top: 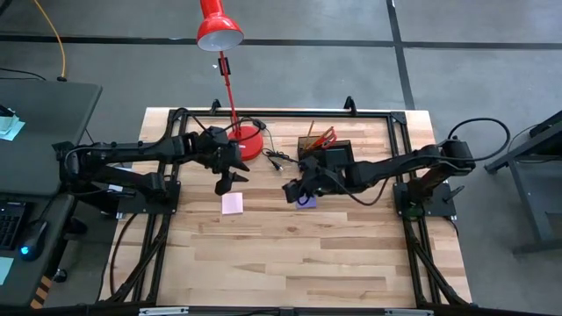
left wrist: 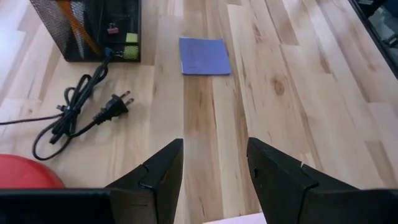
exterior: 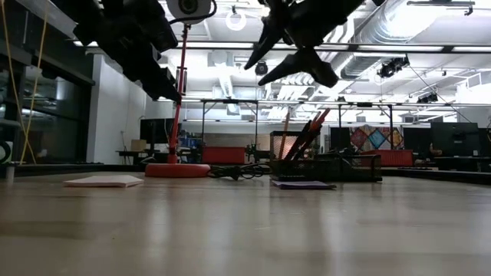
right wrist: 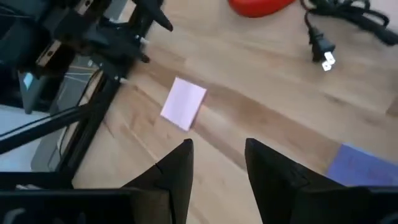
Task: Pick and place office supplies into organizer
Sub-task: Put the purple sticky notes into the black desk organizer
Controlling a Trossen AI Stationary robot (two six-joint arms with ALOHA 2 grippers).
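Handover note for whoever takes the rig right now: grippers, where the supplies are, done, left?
Left gripper: open, empty, in the air above the pink pad.
Right gripper: open, empty, in the air beside the purple pad.
Organizer: at the back of the table, right of the lamp base. Scissors and pencils stand in it; a small yellowish piece shows inside.
Done: scissors and pencils are in.
Left: both pads lie flat on the table, outside the organizer.
Power cord lies loose by the lamp base.
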